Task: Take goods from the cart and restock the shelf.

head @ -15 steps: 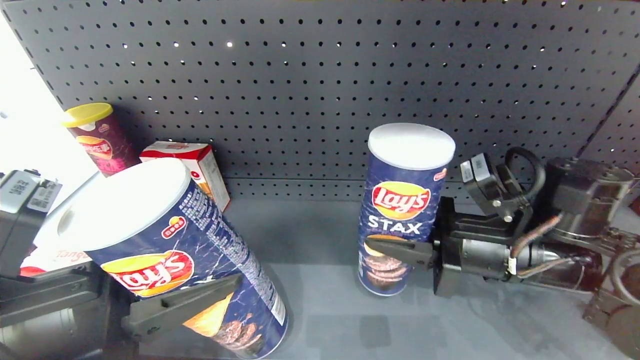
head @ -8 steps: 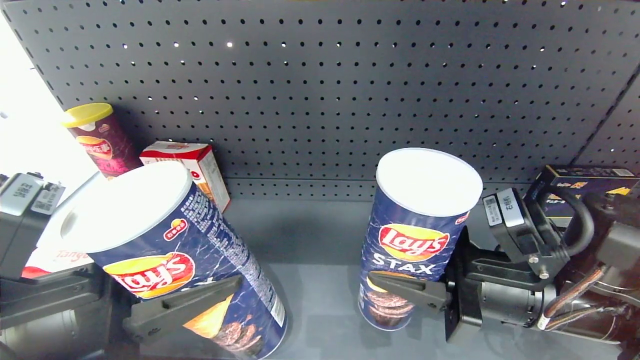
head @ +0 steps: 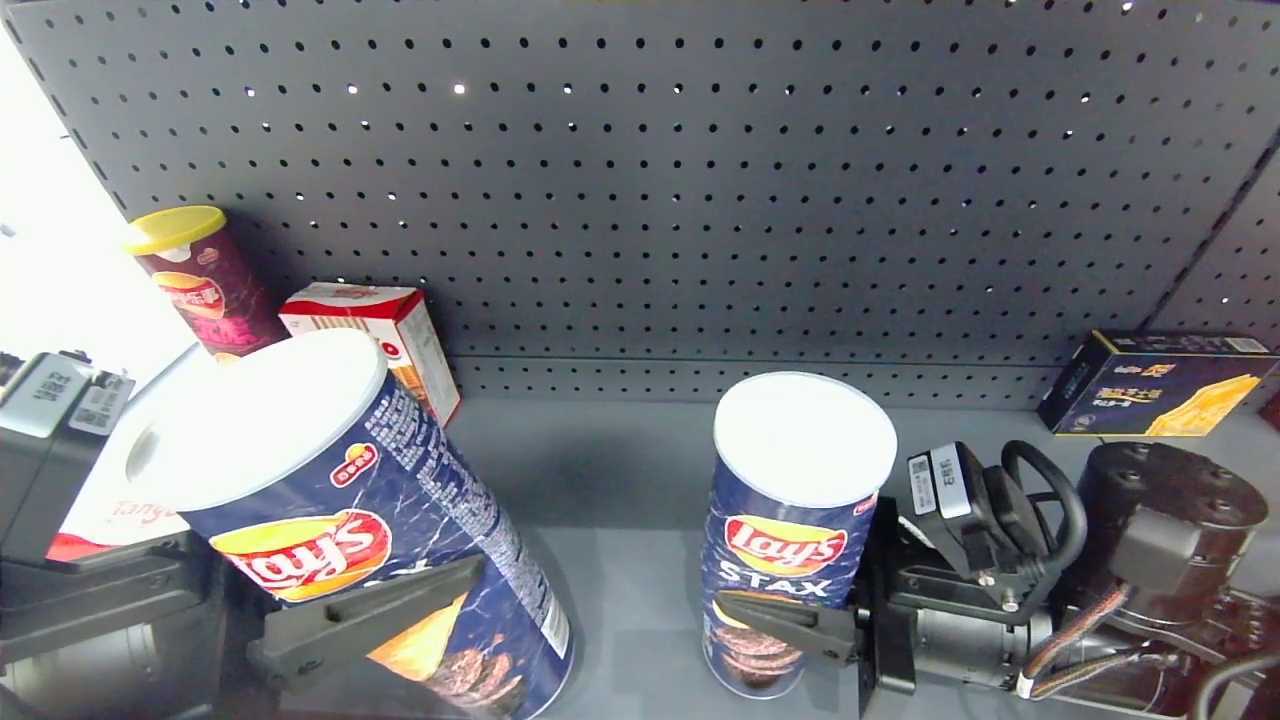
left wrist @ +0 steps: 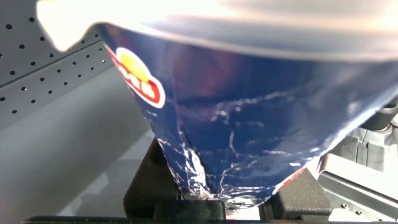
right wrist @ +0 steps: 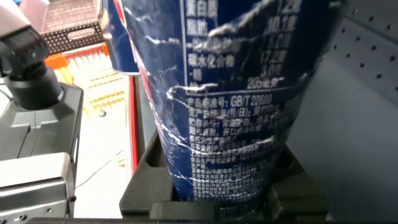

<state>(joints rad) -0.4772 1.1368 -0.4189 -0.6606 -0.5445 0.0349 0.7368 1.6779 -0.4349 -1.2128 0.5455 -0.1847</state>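
A tall dark-blue chip can [head: 340, 500] with a white lid is held in the left hand [head: 330, 590], whose fingers are closed against the can's lower body. The can is tilted, with its lid leaning toward the left end of the shelf [head: 620, 560] and its base near the front edge. A second chip can [head: 790, 540] of the same kind, also capped in white, is gripped low on its body by the right hand [head: 770, 620], with one finger [head: 790, 625] pressed across the front. This can is upright, right of the middle of the shelf and near the front edge; whether its base touches the shelf cannot be told. Both lids are shut, so the contents cannot be seen. In the back left corner, against the perforated back panel [head: 700, 200], a small maroon can [head: 205, 280] with a yellow lid is seen, and a red-and-white box [head: 385, 335] is set just beside it. A white packet [head: 120, 500] lies behind the tilted can at the left end. A dark box [head: 1150, 385] rests on its side in the back right corner.
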